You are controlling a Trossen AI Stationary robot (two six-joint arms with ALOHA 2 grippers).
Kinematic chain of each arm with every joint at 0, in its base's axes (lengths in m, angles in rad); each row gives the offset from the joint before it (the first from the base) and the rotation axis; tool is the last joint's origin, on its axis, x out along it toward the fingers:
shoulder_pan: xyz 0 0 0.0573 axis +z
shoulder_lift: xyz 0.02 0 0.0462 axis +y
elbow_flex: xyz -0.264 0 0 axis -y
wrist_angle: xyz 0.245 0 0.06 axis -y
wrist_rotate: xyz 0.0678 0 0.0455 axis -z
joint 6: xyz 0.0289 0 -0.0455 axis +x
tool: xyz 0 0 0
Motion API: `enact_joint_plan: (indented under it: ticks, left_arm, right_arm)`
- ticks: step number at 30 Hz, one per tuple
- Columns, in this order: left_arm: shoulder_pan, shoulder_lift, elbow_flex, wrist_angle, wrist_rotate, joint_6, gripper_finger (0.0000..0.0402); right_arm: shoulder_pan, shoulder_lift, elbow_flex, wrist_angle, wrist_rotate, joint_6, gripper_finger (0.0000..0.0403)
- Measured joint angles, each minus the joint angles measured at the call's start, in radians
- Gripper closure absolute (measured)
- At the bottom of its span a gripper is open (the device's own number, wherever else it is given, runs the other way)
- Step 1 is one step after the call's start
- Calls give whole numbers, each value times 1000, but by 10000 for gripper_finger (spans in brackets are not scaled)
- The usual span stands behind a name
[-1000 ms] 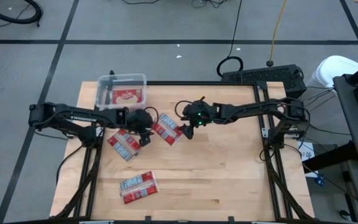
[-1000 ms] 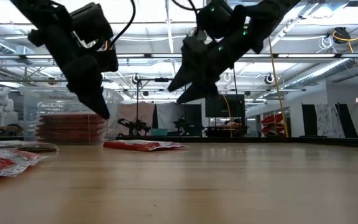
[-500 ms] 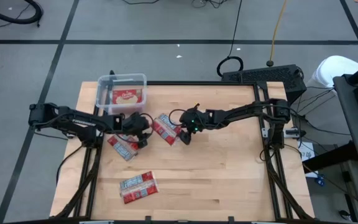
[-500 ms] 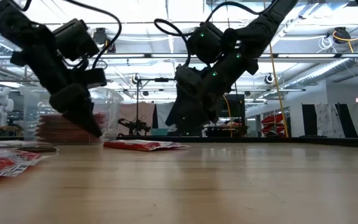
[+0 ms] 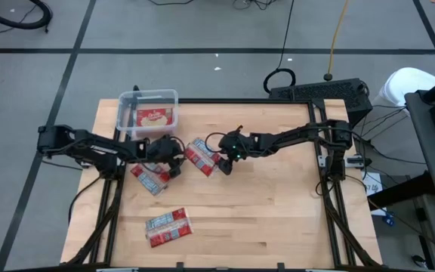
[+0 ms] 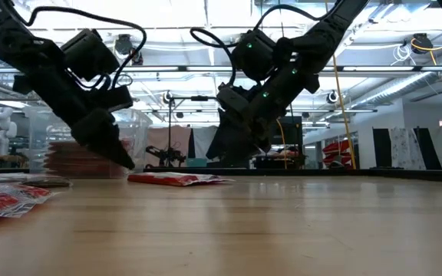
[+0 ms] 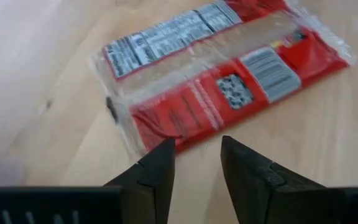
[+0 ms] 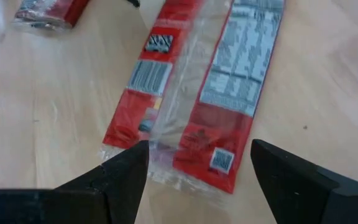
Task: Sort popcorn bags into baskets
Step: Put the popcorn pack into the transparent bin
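A popcorn bag [image 5: 202,157] lies flat mid-table, its printed back face up [image 8: 197,93]. My right gripper [image 8: 199,149] hovers open and wide over the bag's right end [image 5: 223,165], a finger on either side. My left gripper [image 7: 194,146] stands open with a narrow gap. It is a little above the table at the bag's near long edge [image 7: 166,134], toward its left end [image 5: 175,171]. Another bag [image 5: 149,179] lies left of it, and a third [image 5: 168,227] lies near the front. The clear basket [image 5: 148,92] at the far left holds red bags [image 5: 155,116].
Bare wood [image 5: 278,211] covers the table's right half. A black case [image 5: 319,92] lies on the floor beyond the far right corner, with cables around it. In the low view the basket [image 6: 90,142] stands behind my left gripper [image 6: 127,161].
Both grippers have come down toward the table and the middle bag, the left from the left side and the right from the right side. Most of the drop came early, and they have hardly moved since. The bags lie as before.
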Motion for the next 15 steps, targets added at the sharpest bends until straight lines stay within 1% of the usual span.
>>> enact_joint_plan:
  ticks: [3,9,13,15]
  left_arm:
    - [18,45,1,58,9,0,275]
    - [30,173,2,161,28,-20,280]
    - [30,215,4,200,28,-53,280]
    - [30,220,3,205,28,-60,280]
  right_arm:
    - [0,0,-12,1,-2,40,130]
    - [-5,0,-54,0,-4,187,130]
    - [-5,-4,-87,22,-5,283,130]
    - [-8,-5,-102,38,-28,322,131]
